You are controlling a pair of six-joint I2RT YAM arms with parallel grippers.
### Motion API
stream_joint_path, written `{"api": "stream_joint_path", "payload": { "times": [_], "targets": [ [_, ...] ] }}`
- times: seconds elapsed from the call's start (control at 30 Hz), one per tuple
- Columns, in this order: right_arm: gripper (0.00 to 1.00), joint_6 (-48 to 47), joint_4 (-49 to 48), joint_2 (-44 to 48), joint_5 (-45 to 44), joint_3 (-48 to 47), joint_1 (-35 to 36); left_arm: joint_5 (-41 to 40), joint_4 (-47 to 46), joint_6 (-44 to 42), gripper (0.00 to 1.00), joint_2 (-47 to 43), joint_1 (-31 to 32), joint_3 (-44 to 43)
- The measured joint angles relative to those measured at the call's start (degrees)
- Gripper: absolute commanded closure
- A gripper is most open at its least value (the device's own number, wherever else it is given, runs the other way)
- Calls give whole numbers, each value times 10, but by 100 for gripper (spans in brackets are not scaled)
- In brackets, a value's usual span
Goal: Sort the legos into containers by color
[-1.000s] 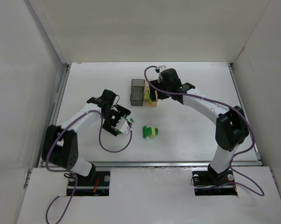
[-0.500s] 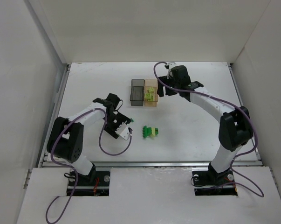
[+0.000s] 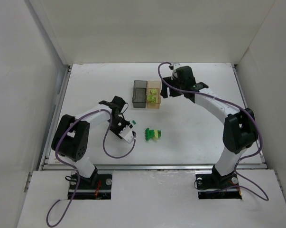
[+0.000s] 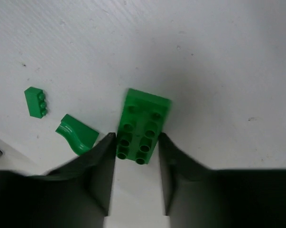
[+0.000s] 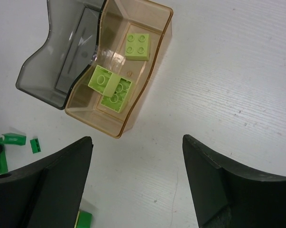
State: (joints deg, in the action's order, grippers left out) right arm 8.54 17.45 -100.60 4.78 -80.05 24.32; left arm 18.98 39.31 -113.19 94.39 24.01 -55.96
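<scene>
Over the white worktop (image 3: pixel 195 137), the right arm (image 3: pixel 214 107) has pulled back off the orange bin (image 5: pixel 158 45). The left arm (image 3: pixel 93 116) has tucked in closer to the loose bricks.

The right pincer (image 5: pixel 137 140) hangs beside the bins with its fingers wide apart and nothing in it. The left pincer (image 4: pixel 137 142) looks clamped on one end of a dark green brick (image 4: pixel 143 124).

The grey bin (image 5: pixel 38 80) and the orange bin sit side by side, touching, toward the far side of the worktop. Pale bricks (image 5: pixel 137 45) lie in the orange bin. I see no brick in the grey one. A small pile of bricks (image 3: pixel 152 134) waits near the left pincer.

I think the dark brick belongs in the grey bin. The grip is only on one end, so it is best to move slowly and keep the brick level. Lift it higher than the bin wall, stop over the middle, and only then let go. Stay away from the right arm.
</scene>
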Motion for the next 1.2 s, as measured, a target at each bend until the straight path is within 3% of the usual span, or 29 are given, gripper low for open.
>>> {"api": "stream_joint_path", "payload": {
  "times": [0.03,0.07,0.1,0.27,0.43,0.73,0.9,1.2],
  "targets": [
    [18,0,0,0,0,0,0,-2,-2,-2,87,0,1,0],
    [18,0,0,0,0,0,0,-2,-5,-3,98,1,3,0],
    [18,0,0,0,0,0,0,-3,-8,-4,100,1,7,0],
    [18,1,0,0,-1,2,-3,-4,-21,-6,100,-7,14,4],
    [18,9,0,0,-1,6,-3,53,10,3,100,-35,14,-2],
    [18,25,-4,1,0,12,-3,187,42,163,100,-40,-30,-178],
    [18,33,-7,2,0,14,-4,235,5,342,100,-2,-62,-231],
    [18,46,-14,8,0,14,-11,250,-297,824,100,87,-79,-274]
  ]
}}
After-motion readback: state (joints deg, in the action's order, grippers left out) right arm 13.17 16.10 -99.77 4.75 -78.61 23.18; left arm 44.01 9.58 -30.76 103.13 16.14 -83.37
